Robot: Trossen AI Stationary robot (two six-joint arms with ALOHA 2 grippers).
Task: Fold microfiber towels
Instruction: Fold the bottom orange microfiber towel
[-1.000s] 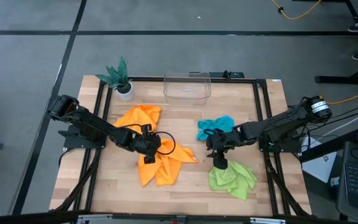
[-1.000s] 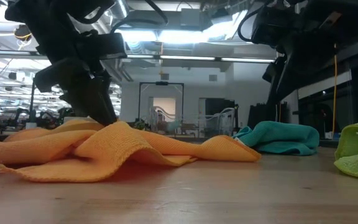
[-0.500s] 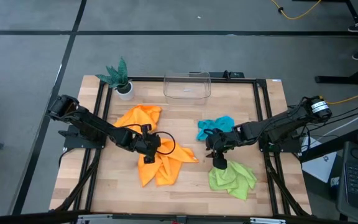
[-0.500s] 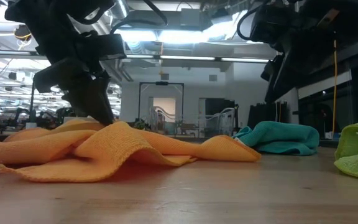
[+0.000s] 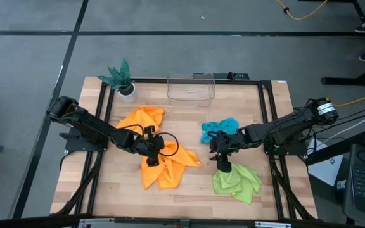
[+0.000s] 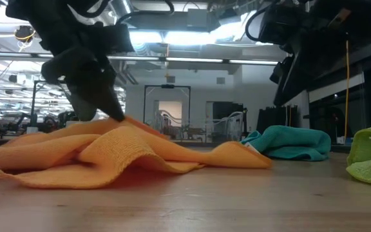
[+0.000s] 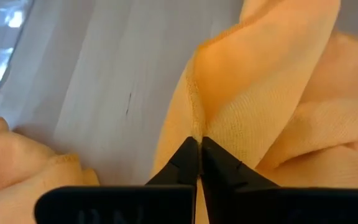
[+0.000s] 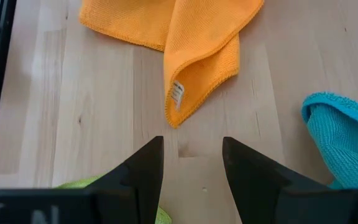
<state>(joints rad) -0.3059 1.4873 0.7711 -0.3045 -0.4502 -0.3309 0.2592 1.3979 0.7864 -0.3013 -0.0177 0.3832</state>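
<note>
An orange towel lies crumpled on the wooden table, left (image 5: 143, 118) of centre. My left gripper (image 5: 152, 153) is shut on it, near its middle. A teal towel (image 5: 219, 128) lies bunched right of centre, and a lime green towel (image 5: 237, 181) lies near the front right. My right gripper (image 5: 223, 166) hangs open above bare table between the teal and green towels, touching nothing; its wrist view shows the gap (image 8: 191, 142) empty and a corner of the orange towel (image 8: 185, 56) ahead. My left gripper pinches a raised fold at the orange towel's hemmed edge (image 7: 196, 127) between its two fingertips. The fingers slant down from the table's left side. In the low view the pinched ridge (image 6: 129, 122) stands a little above the rest of the towel, which lies slack on the table.
A small green plant in a white pot (image 5: 123, 81) stands at the far left corner. A clear plastic container (image 5: 191, 87) sits at the far edge, centre. A black frame (image 5: 268, 120) runs along the table's sides.
My left gripper has shut on the orange towel without shifting place, and the cloth at its fingertips has been drawn up into a small ridge. The rest of the towel has stayed where it was.
</note>
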